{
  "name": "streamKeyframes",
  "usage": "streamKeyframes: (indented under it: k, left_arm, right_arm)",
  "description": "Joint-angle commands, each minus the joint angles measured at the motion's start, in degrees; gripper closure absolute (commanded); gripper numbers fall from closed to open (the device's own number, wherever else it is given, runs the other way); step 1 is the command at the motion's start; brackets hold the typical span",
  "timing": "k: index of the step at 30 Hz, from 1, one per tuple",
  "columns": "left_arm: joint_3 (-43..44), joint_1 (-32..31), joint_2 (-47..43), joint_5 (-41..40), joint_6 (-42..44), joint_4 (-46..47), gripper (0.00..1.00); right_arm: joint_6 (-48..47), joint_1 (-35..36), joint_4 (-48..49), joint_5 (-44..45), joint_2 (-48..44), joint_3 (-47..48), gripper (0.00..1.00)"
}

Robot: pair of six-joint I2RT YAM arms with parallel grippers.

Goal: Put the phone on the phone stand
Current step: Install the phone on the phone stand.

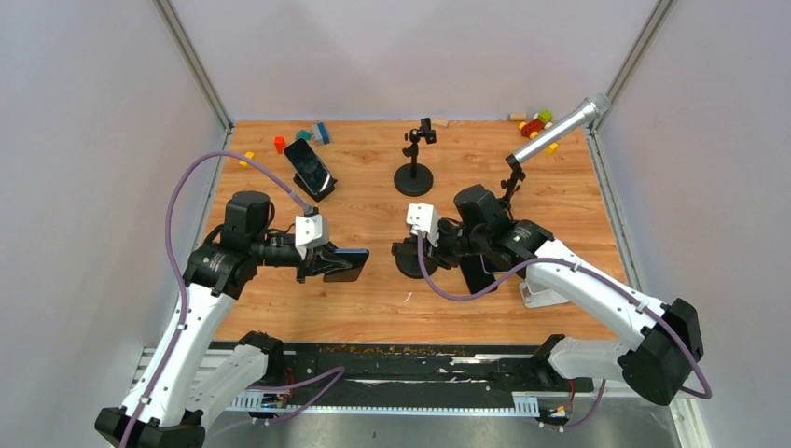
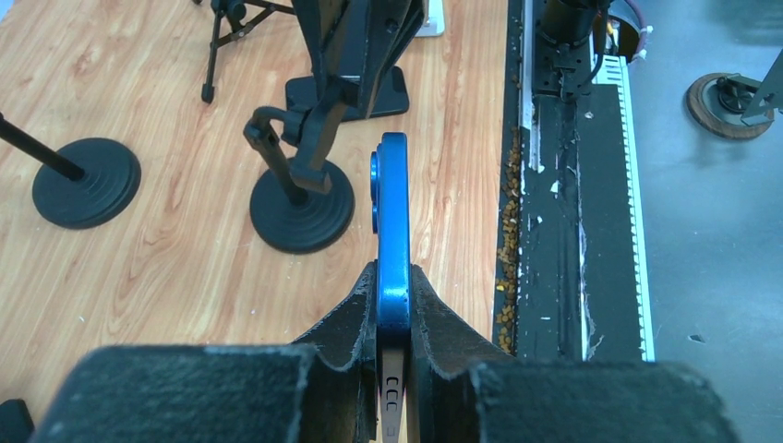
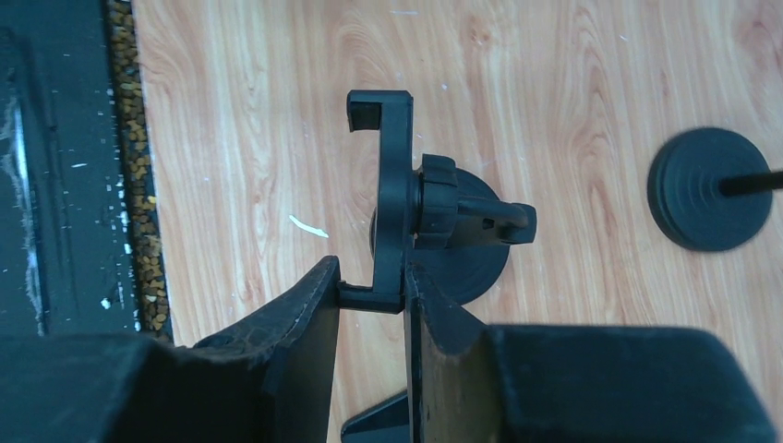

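Observation:
A blue phone (image 2: 391,231) stands edge-up between the pads of my left gripper (image 2: 393,286), which is shut on its lower end. From above, the phone (image 1: 345,264) hangs over the wood left of centre, with the left gripper (image 1: 326,265) to the left of it. The black phone stand (image 3: 395,185) has a round base and a C-shaped clamp on a ball joint. My right gripper (image 3: 369,281) is shut on the clamp's lower hook, both fingers touching it. In the top view the phone stand (image 1: 409,259) sits just right of the phone, a small gap between them.
A second phone (image 1: 309,166) leans on a stand at the back left. Another round-based stand (image 1: 413,177) is at back centre. A silver microphone (image 1: 560,131) on a tripod rises at the back right. Toy blocks (image 1: 536,124) lie along the far edge.

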Motion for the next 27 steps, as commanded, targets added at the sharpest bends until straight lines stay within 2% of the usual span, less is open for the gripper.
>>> streamKeyframes:
  k: [1, 7, 12, 17, 20, 24, 27]
  left_arm:
    - [0.8, 0.1, -1.1, 3.1, 0.9, 2.8, 1.00]
    - [0.7, 0.1, -0.6, 4.4, -1.2, 5.3, 1.00]
    - [-0.4, 0.0, -0.5, 5.9, -4.6, 9.6, 1.00]
    - [-1.8, -0.7, -0.2, 6.5, -6.4, 13.2, 1.00]
    - [-2.1, -1.7, 0.3, 6.6, -7.5, 14.4, 1.00]
    - [-2.6, -2.6, 0.4, 6.4, -8.5, 16.4, 1.00]
    - [-3.0, -2.9, 0.6, 6.3, -9.0, 17.4, 1.00]
  right_arm:
    - [-4.7, 0.3, 3.6, -9.2, 1.0, 4.9, 1.00]
    - [-7.6, 0.3, 3.7, -15.5, 5.5, 8.3, 1.00]
    - [-8.3, 0.4, 4.4, -14.2, 9.5, 11.4, 1.00]
    - [-10.5, 0.4, 4.4, -11.4, 11.2, 12.3, 0.94]
    - [-11.6, 0.4, 3.6, -9.0, 11.1, 12.4, 0.81]
    - [-10.6, 0.4, 3.5, -5.7, 10.2, 12.0, 0.58]
    - [-8.9, 0.4, 3.6, -2.7, 9.7, 11.9, 0.49]
